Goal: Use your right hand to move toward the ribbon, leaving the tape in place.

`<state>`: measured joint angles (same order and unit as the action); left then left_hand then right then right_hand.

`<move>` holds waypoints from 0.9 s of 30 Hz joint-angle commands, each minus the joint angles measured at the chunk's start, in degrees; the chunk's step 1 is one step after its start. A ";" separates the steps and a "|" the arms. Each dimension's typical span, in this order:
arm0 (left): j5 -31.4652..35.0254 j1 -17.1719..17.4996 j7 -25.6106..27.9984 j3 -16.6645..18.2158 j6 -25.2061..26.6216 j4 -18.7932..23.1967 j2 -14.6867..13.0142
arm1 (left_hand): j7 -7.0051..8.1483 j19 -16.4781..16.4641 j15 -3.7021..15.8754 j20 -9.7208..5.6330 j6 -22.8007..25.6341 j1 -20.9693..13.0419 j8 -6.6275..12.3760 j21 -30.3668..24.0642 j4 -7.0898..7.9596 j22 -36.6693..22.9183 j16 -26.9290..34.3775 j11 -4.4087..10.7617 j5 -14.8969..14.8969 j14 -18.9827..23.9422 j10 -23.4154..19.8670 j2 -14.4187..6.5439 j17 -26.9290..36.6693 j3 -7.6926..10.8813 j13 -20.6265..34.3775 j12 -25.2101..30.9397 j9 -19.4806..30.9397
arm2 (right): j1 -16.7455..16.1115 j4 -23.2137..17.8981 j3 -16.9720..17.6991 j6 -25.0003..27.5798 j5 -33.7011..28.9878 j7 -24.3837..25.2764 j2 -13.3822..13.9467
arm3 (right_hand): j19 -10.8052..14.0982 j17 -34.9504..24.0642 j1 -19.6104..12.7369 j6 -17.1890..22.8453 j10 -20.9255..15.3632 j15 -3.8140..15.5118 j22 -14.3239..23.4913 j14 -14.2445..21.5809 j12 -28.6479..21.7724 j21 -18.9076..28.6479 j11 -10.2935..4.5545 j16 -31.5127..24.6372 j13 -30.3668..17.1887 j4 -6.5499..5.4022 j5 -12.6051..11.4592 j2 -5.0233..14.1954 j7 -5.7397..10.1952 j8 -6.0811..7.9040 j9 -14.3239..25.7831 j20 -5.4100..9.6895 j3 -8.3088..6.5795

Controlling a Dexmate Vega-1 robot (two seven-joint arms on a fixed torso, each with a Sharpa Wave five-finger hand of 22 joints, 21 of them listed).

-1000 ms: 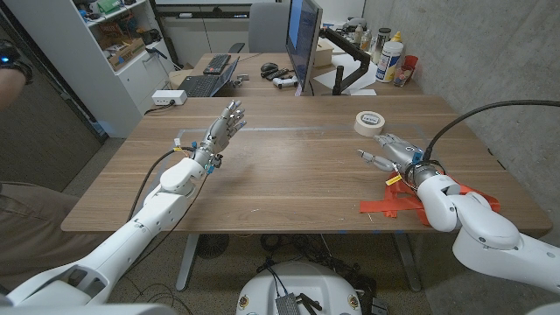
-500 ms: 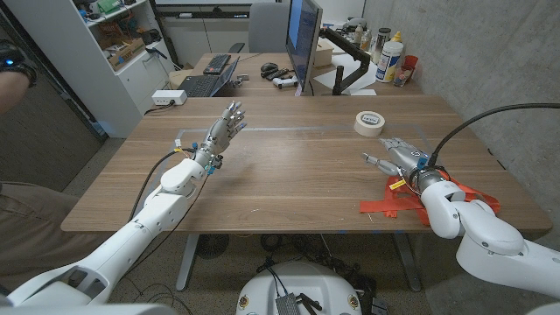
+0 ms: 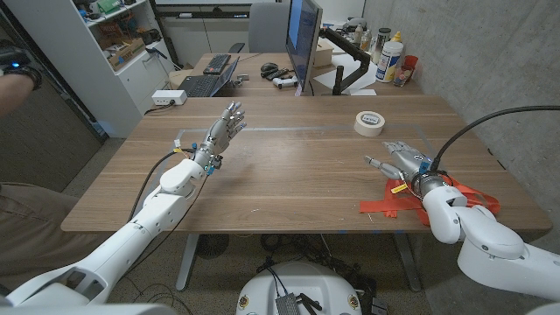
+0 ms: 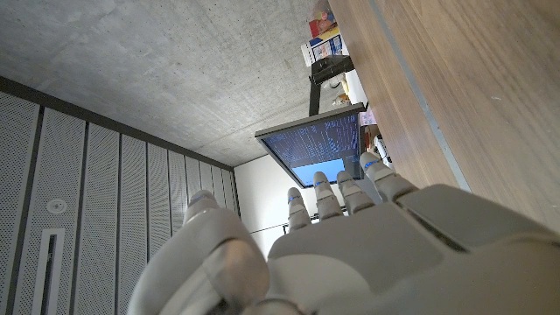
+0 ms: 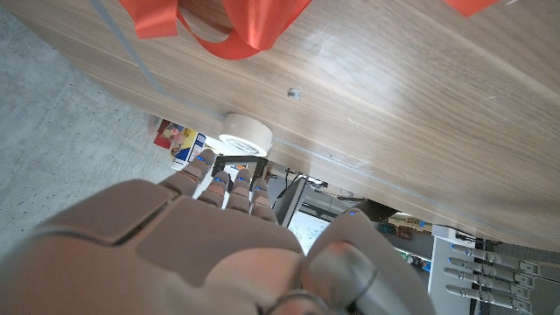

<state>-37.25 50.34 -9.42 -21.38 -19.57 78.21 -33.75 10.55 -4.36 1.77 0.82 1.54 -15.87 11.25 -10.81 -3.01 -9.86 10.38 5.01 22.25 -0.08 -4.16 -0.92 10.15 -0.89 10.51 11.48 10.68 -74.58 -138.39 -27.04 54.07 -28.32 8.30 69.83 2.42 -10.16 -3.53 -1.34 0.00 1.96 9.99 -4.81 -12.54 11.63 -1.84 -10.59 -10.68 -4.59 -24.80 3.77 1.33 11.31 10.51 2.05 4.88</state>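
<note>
The pale grey robot left hand (image 4: 350,254) shows from behind, its fingers (image 4: 337,191) held straight and close together, its thumb (image 4: 210,249) set apart to one side, with nothing between them. Just beside the hand runs the brown wooden table top (image 4: 472,79), with a thin pale line (image 4: 424,96) along it near its edge. Beyond the fingertips stands a flat dark computer monitor (image 4: 317,144) lit with blue and white text. Near the monitor, further along the table's edge, sit small colourful containers (image 4: 322,26), too small to tell apart. Behind the monitor spreads a grey concrete surface (image 4: 175,61), and beside that a panel of pale perforated slats (image 4: 79,227).
</note>
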 commanded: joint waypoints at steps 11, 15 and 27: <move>-0.38 0.37 -0.44 0.41 -0.09 0.17 -0.48 | 0.31 -0.17 3.26 -0.43 0.40 -0.32 0.14 -0.27 -0.37 -0.20 0.35 0.03 0.43 -0.27 -0.26 -0.11 0.13 0.05 0.30 0.26 0.15 | 0.43 1.32 -1.39 2.37 4.31 3.38 0.51 | 0.69 -0.03 -0.45 0.29 -0.04 3.68 0.20 0.26 0.03 -0.03 -0.65 0.01 -0.07 0.38 -0.59 0.55 0.30 -0.05 0.23 -0.22 0.09; -0.33 0.40 -0.26 0.48 -0.09 0.17 -0.51 | 0.34 -0.17 3.26 -0.42 0.40 -0.33 0.13 -0.27 -0.40 -0.20 0.36 0.01 0.44 -0.25 -0.30 -0.12 0.13 0.04 0.30 0.27 0.15 | 0.96 1.99 -1.70 2.26 5.14 3.77 0.44 | 0.72 -0.03 -0.50 0.29 0.01 3.71 0.20 0.32 0.05 -0.04 -0.73 0.00 -0.07 0.41 -0.65 0.57 0.28 -0.05 0.23 -0.20 0.08; -0.20 1.08 0.04 0.49 0.27 1.34 -1.01 | 0.29 -0.15 3.28 -0.43 0.46 -0.35 0.14 -0.27 -0.46 -0.21 0.35 0.00 0.45 -0.28 -0.31 -0.14 0.14 0.02 0.30 0.26 0.15 | -0.26 2.32 -0.86 3.39 8.21 6.44 1.11 | 0.78 -0.03 -0.72 0.18 0.05 3.67 0.20 0.42 0.08 -0.08 -0.79 0.00 -0.08 0.52 -0.87 0.66 0.37 -0.10 0.24 -0.20 0.03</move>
<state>-37.52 50.98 -9.66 -20.94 -19.51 78.67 -34.41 10.55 -4.36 1.77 0.82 1.54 -15.87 11.25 -10.81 -3.00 -9.87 10.38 5.00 22.47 -0.08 -4.16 -0.92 10.15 -0.89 10.51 11.48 10.68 -74.22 -136.67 -28.38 56.52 -22.68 12.74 70.61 2.72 -10.16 -4.13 -1.33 0.33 1.74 9.99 -4.59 -12.54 11.63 -2.16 -10.59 -10.68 -4.35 -25.30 4.38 1.33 11.31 10.51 1.74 4.64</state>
